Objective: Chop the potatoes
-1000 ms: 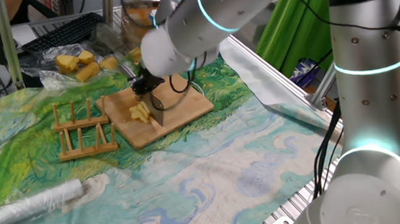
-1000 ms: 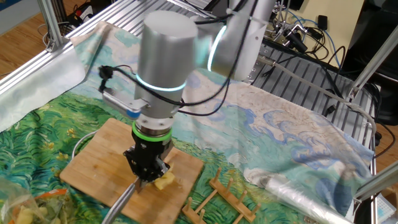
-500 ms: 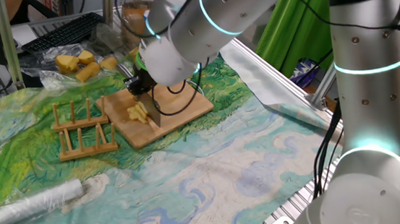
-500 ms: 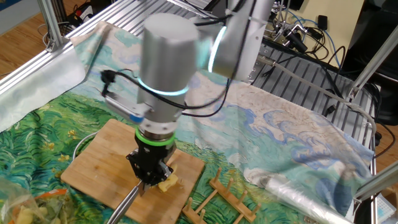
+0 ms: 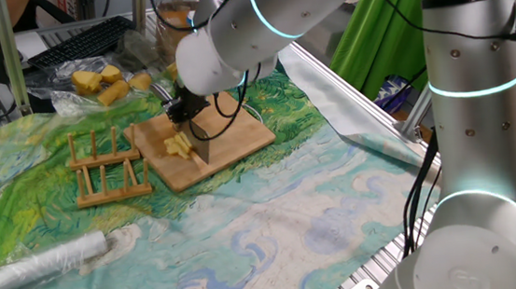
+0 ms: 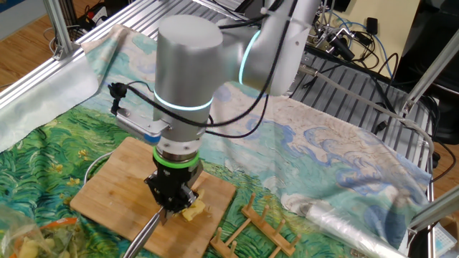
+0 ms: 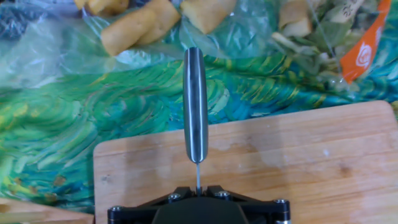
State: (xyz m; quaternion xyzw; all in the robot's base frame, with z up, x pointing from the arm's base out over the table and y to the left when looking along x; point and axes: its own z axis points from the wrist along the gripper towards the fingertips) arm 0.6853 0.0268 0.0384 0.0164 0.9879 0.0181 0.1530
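Observation:
The potatoes (image 5: pixel 179 147) are a small cluster of pale-yellow slices and sticks on a wooden cutting board (image 5: pixel 243 134). My gripper (image 5: pixel 183 108) hangs right over them, shut on a knife (image 5: pixel 201 150) whose blade stands edge-down at the cluster's right side. In the other fixed view the gripper (image 6: pixel 172 198) sits just above the potatoes (image 6: pixel 192 209), with the knife's steel handle (image 6: pixel 147 232) slanting towards the camera. In the hand view the gripper (image 7: pixel 198 187) pinches the thin blade; the handle (image 7: pixel 194 106) points away past the board's far edge. The potatoes are hidden there.
A wooden rack (image 5: pixel 105 167) stands left of the board. A plastic bag of potato chunks (image 5: pixel 103 83) lies at the back, and vegetable scraps (image 7: pixel 323 25) lie beyond the board. A foil roll (image 5: pixel 35 267) lies at the front left. A patterned cloth (image 5: pixel 293 226) covers the table.
The arm's upper links have swung a little towards the back left. The gripper and knife have stayed at the potatoes, nearly in place.

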